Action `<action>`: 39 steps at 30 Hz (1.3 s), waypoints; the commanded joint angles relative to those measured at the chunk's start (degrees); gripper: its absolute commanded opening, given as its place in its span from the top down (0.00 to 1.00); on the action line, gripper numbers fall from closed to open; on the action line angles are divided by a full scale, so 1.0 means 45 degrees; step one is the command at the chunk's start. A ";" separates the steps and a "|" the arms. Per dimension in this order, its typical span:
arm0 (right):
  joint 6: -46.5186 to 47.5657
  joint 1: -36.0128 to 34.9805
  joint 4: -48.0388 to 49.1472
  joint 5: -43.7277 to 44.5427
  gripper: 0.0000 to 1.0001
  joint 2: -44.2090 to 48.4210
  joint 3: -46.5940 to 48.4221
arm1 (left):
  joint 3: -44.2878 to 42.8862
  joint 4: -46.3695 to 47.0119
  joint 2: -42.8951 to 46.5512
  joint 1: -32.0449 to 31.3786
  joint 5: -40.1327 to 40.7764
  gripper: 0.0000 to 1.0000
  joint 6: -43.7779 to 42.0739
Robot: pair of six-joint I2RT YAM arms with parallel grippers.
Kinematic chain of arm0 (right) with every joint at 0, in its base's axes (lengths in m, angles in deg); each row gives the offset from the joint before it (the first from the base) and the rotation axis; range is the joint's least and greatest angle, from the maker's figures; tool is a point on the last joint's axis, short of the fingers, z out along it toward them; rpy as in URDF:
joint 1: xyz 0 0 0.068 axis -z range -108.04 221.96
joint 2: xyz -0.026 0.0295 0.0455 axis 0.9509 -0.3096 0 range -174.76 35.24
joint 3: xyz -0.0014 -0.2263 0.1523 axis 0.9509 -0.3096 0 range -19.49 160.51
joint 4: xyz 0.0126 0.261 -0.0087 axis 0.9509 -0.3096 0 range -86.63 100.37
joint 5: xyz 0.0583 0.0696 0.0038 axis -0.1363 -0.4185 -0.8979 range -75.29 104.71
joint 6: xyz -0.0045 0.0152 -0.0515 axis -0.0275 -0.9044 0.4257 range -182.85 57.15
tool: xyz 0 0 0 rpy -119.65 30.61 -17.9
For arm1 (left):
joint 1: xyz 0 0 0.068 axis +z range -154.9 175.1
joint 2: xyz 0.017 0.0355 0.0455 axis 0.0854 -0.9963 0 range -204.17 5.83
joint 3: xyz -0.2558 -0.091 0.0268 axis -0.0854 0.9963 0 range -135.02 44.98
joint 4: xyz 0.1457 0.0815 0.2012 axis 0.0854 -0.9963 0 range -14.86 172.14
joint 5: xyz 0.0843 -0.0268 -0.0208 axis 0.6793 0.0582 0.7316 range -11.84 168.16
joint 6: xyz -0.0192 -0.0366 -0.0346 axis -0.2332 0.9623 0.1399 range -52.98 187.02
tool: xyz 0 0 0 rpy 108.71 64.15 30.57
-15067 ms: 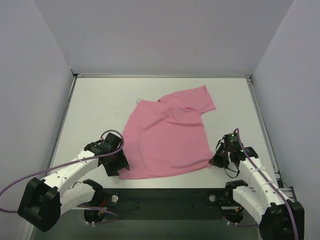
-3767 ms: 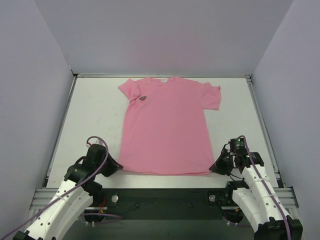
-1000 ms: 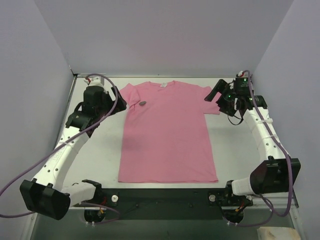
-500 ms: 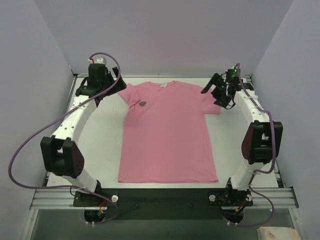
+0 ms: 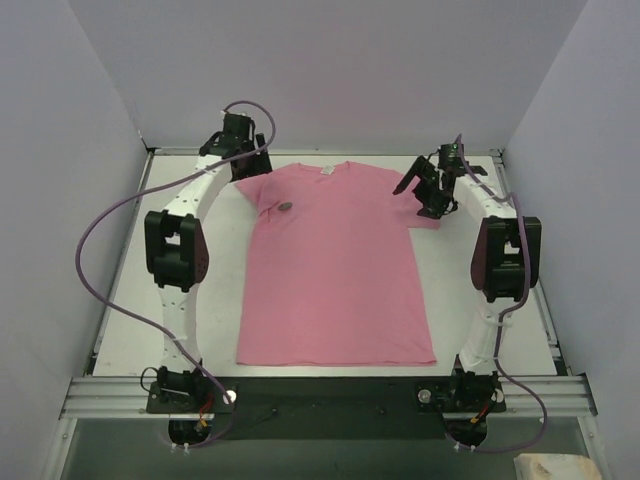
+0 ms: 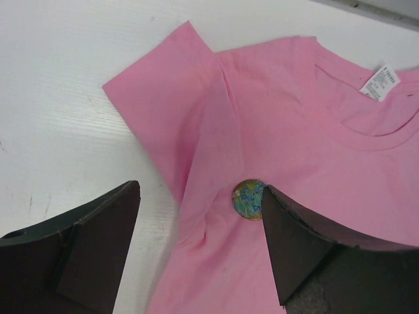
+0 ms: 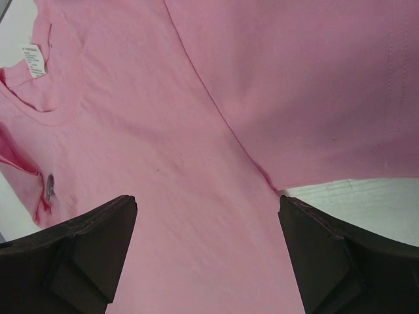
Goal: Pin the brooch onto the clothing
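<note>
The clothing, a pink T-shirt (image 5: 335, 265), lies flat on the table with its collar at the far end. The brooch (image 5: 285, 207), a small round greenish disc, rests on its left chest below the sleeve. My left gripper (image 5: 248, 165) hovers over the left shoulder, open. In the left wrist view the brooch (image 6: 247, 199) sits just beside my right fingertip (image 6: 272, 203), partly hidden by it, and shows with shirt cloth (image 6: 294, 131) between the jaws of the gripper (image 6: 200, 190). My right gripper (image 5: 418, 195) hangs open above the right sleeve seam (image 7: 262, 173); its gripper (image 7: 208, 198) holds nothing.
A white label (image 6: 380, 83) marks the inside of the neckline. The white table (image 5: 215, 300) is walled on the left, back and right. Both arms arch high from the near edge to the far end. A metal rail (image 5: 320, 395) runs along the front.
Both arms have stretched further to the far end. The left gripper swung right onto the shirt's left shoulder and its jaws narrowed a little. The right gripper shifted slightly inward over the sleeve.
</note>
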 commanded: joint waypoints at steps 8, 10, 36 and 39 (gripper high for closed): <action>-0.0110 0.0366 0.0256 -0.0317 0.05 -0.0421 0.0344 | -0.6224 -0.3051 -0.3633 -0.2003 0.3665 0.25 -0.1965; -0.0149 0.0367 0.0354 -0.0336 0.05 -0.0538 0.0305 | -0.6265 -0.3032 -0.3986 -0.2121 0.4017 0.27 -0.2024; -0.0500 0.0816 0.1194 -0.1079 0.06 -0.0812 -0.0477 | -0.5700 -0.2056 -0.5394 -0.1790 0.4331 0.87 -0.1165; -0.0520 0.0835 0.1214 -0.1157 0.06 -0.0773 -0.0516 | -0.5444 -0.1879 -0.5159 -0.1614 0.4311 1.00 -0.1126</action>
